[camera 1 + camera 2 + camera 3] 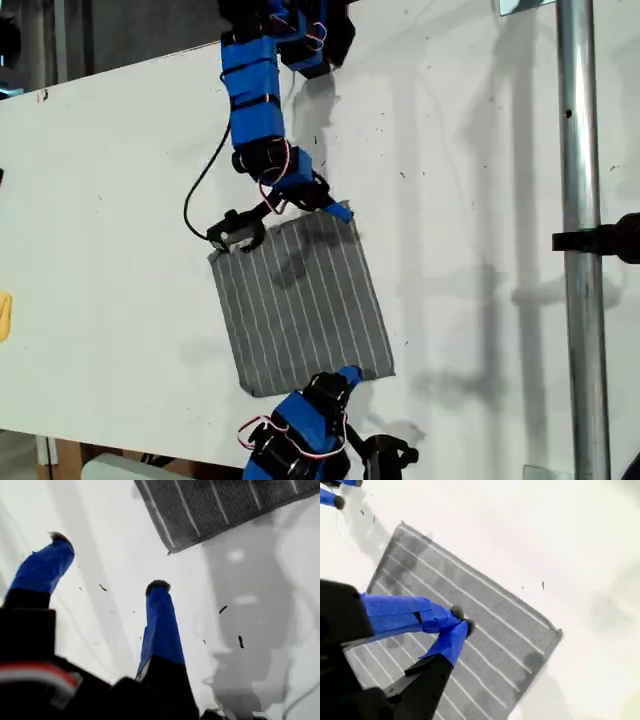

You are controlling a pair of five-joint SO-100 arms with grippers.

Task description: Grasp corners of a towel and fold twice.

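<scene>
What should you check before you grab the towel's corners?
1. Towel spread flat and unfolded on the table: ok.
2. My first hand open: ok, its fingers are wide apart.
3. First hand around a corner: not ok. The corner lies ahead of the fingers, with bare table between them.
4. My second hand open for grabbing: not ok. Its tips are pressed together over the towel, with no cloth seen between them.
5. Second hand touching the cloth: cannot tell.
</scene>
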